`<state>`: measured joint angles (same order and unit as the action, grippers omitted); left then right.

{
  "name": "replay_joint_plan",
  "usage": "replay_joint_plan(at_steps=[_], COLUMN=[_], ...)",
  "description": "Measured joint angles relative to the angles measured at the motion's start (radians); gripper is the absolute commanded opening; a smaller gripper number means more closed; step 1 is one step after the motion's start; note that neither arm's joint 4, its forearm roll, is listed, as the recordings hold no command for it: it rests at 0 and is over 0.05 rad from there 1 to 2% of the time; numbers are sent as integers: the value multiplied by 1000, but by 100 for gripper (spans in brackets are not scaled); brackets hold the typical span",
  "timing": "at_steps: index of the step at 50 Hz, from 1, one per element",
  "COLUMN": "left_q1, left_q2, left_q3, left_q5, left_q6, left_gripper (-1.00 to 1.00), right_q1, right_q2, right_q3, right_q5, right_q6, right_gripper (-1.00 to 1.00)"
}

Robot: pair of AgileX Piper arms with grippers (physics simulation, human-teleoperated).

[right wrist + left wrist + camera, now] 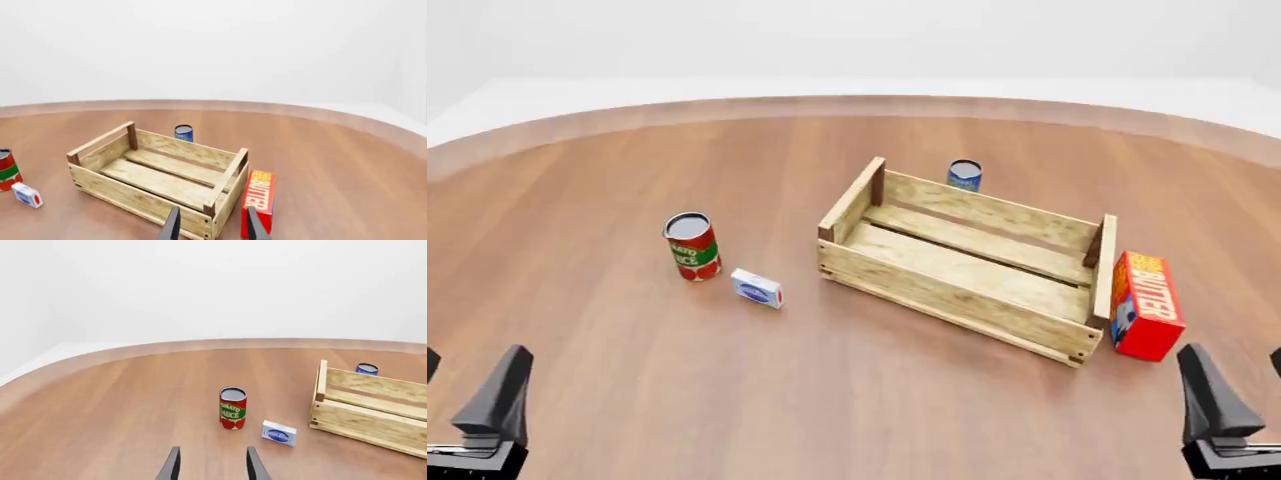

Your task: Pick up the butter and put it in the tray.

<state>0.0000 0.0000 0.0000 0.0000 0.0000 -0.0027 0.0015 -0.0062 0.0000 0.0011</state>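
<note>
Going from nine o'clock across the front view, the left gripper (pixel 467 410) is waiting at the near edge, its jaws parted and holding nothing; its own camera shows both fingers spread over bare wood. It is sitting well apart from the butter, so it is probably idling while the other arm takes the job. Toward ten o'clock the tomato sauce can (pixel 691 246) is standing upright, with the small white-and-blue box (pixel 755 288) lying just beside it at its four o'clock. At centre the tray (pixel 888 276) is resting open-topped and empty, angled on the table (pixel 627 360), and a blue can (pixel 965 175) is standing beyond its far wall at twelve. The butter (pixel 1145 305) is lying flat at three o'clock, just outside the tray's right end wall. The right gripper (pixel 1241 410) is hovering near it at five o'clock, jaws released and empty, seemingly lined up for the reach.
</note>
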Motion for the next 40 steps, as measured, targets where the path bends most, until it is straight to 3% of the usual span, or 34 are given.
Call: replay_joint_plan(at_steps=[24,40], left_q1=[0,0], left_q2=[0,0], left_q3=[0,0], left_q5=[0,0], left_q6=[0,0], left_gripper=[100,100], right_q1=[-25,-65], right_q2=[11,82], right_q3=[-25,-9], right_q5=[14,-68], right_q6=[-24,-29], right_gripper=[100,100])
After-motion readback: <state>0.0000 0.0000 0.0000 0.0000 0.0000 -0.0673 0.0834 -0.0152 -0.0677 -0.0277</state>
